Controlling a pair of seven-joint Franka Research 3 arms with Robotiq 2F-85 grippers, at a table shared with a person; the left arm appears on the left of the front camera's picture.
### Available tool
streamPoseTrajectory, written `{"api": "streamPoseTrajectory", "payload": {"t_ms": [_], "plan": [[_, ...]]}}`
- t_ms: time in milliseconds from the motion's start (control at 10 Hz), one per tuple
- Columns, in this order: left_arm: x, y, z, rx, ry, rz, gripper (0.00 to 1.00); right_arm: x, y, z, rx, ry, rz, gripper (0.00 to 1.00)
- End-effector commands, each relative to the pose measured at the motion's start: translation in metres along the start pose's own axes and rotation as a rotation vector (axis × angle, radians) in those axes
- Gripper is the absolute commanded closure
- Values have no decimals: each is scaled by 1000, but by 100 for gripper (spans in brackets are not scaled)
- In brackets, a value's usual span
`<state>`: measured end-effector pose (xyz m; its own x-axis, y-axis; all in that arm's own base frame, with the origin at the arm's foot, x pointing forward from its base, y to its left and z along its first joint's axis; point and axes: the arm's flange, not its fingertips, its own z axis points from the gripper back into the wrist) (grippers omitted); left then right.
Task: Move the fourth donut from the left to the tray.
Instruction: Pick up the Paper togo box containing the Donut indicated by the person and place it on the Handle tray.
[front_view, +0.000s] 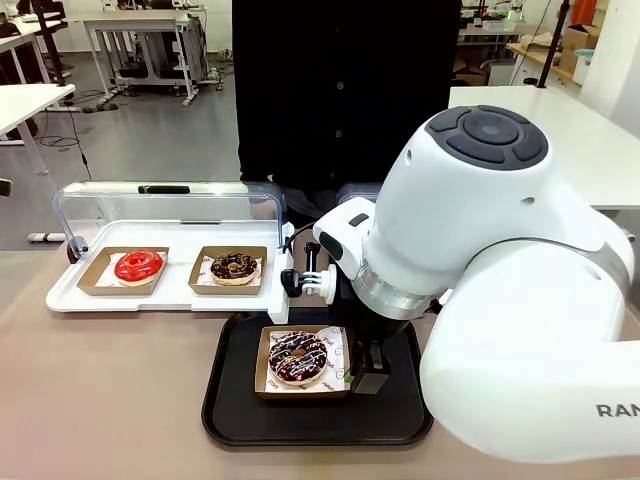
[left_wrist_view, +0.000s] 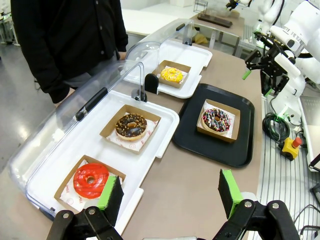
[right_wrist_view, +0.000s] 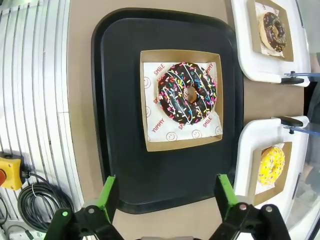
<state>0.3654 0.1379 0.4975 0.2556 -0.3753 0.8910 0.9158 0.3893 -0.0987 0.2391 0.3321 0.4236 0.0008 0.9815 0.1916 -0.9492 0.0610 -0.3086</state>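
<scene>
A brown bench is shared by two white robot arms and a person in dark clothing (front_view: 345, 90) standing at its far edge. Near the robot's edge of the bench, about midway along it, lies the tray (front_view: 232, 400), a flat black rectangle with rounded corners and a raised rim. On the tray sits the fourth donut (front_view: 298, 357), a ring with dark chocolate glaze, thin pale stripes and coloured sprinkles, resting in a small brown cardboard tray (front_view: 262, 363) lined with printed white paper. The cardboard tray sits near the middle of the black tray, slightly toward its far rim.

The right arm's jaws (front_view: 362, 372) hang just beside the donut's cardboard tray, on its right side, well above the black tray. In the right wrist view the jaws (right_wrist_view: 166, 195) stand wide apart with nothing between them, above the tray's bare surface, clear of the donut (right_wrist_view: 187, 93).

The left arm's jaws (left_wrist_view: 171, 192) are also wide apart and empty, held above the bench.

Beyond the black tray, toward the left far corner, a white tray with an open clear lid (front_view: 70, 295) holds a red glazed donut (front_view: 138, 266) and a chocolate donut with yellowish crumbs (front_view: 234, 267), each in its own cardboard tray. A second white tray (left_wrist_view: 197, 60) holds a yellow donut (left_wrist_view: 171, 75).
</scene>
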Motion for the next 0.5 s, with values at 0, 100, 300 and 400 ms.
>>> {"api": "streamPoseTrajectory", "payload": {"t_ms": [0, 100, 300, 400], "plan": [[2, 1, 0, -4, -26, -20, 0, 2, -1, -3, -22, 0, -13, 0], [2, 1, 0, -4, -26, -20, 0, 2, -1, -3, -22, 0, -13, 0], [2, 1, 0, -4, -26, -20, 0, 2, -1, -3, -22, 0, -13, 0], [2, 1, 0, -4, -26, -20, 0, 2, -1, -3, -22, 0, -13, 0]]}}
